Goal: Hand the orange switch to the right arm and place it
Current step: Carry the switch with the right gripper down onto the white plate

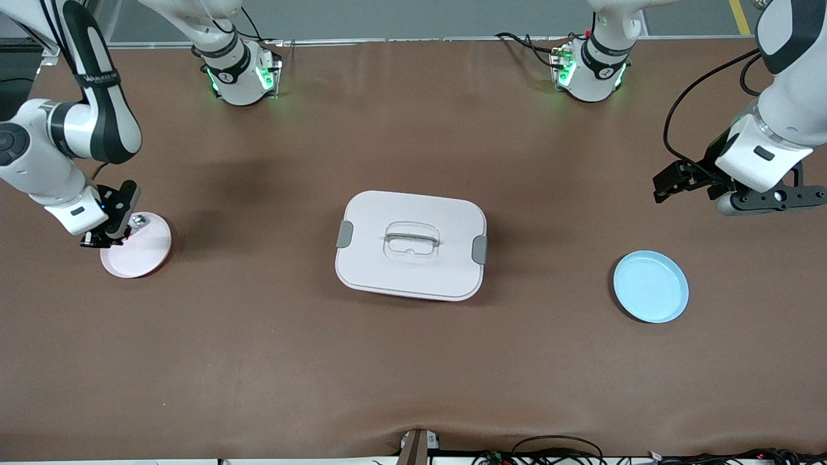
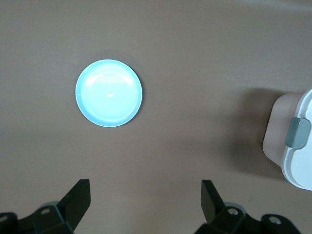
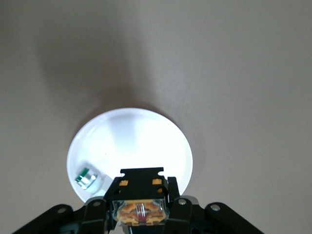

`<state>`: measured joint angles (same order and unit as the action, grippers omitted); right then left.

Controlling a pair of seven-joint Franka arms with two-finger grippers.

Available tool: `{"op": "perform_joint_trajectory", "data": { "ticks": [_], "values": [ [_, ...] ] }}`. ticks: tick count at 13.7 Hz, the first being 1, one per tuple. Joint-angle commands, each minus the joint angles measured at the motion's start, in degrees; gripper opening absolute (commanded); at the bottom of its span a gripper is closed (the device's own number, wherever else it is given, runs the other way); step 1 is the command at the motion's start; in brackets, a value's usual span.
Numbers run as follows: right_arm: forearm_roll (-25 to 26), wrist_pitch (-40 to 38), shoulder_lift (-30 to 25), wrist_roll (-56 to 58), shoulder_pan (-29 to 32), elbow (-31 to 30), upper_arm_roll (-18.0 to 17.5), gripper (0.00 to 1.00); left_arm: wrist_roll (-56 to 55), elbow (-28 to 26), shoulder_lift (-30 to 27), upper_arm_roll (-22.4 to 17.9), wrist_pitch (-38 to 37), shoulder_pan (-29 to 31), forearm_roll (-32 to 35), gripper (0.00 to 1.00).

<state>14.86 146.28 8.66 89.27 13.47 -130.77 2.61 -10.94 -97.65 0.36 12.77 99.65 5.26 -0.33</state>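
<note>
1. Gripping the orange switch (image 3: pixel 140 202), the right gripper (image 1: pixel 103 234) hangs over the pink plate (image 1: pixel 145 255) at the right arm's end of the table.
2. In the right wrist view the switch shows as a small black block with orange marks and a clear-topped orange part, clamped between the closed fingers (image 3: pixel 96 214) over the plate; whether it touches the plate cannot be told.
3. A small silvery piece (image 3: pixel 86 179) with a green bit lies in the pink plate, near the rim.
4. The right arm (image 1: pixel 64 139) reaches out over the plate from the table's edge.
5. The left gripper (image 1: pixel 678 181) waits in the air with its fingers (image 2: pixel 78 197) spread wide and nothing between them, over bare table at the left arm's end.
6. A blue plate (image 1: pixel 650 286) lies on the table near the left gripper, nearer to the front camera than it; nothing lies in it.
7. A white lidded box (image 1: pixel 411 244) with grey clips on two sides and a recessed handle on its lid sits in the middle of the brown table (image 1: pixel 413 374), between the two plates and well apart from both.
</note>
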Motion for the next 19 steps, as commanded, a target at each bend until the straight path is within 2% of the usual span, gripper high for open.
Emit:
{"op": "perform_joint_trajectory", "data": {
  "ticks": [1,3,4,8,11,14,19],
  "values": [
    [3.8,3.8,3.8,0.5,2.6,0.3,-0.9,0.0,0.1,0.3,-0.6,-5.4,-1.3,-6.4,1.2,1.0],
    [4.6,6.5,6.0,0.3,3.1,0.4,-0.9,0.0,0.0,0.4,-0.7,-10.4,-2.6,-12.2,1.2,1.0],
    [4.6,7.8,7.1,0.3,3.2,0.5,-0.9,0.0,0.0,0.4,-0.7,-11.1,-2.8,-13.0,1.2,1.0],
    [9.7,8.9,10.2,-0.3,3.5,2.3,-0.9,0.0,0.1,0.4,-0.7,-11.2,-2.8,-12.6,1.3,1.0],
    [9.8,9.0,12.4,-0.4,4.2,3.4,-0.9,0.0,0.3,0.4,-0.7,-10.7,-2.8,-10.7,2.0,1.0],
    [9.8,9.1,14.8,-0.4,5.4,5.0,-0.9,0.0,0.7,0.4,-0.7,-7.4,-2.7,-7.1,2.5,1.0],
    [9.8,10.2,17.7,-2.7,6.0,5.6,-0.9,0.0,0.5,0.4,-0.9,-7.4,-2.6,-7.1,2.6,1.0]
  ]
}}
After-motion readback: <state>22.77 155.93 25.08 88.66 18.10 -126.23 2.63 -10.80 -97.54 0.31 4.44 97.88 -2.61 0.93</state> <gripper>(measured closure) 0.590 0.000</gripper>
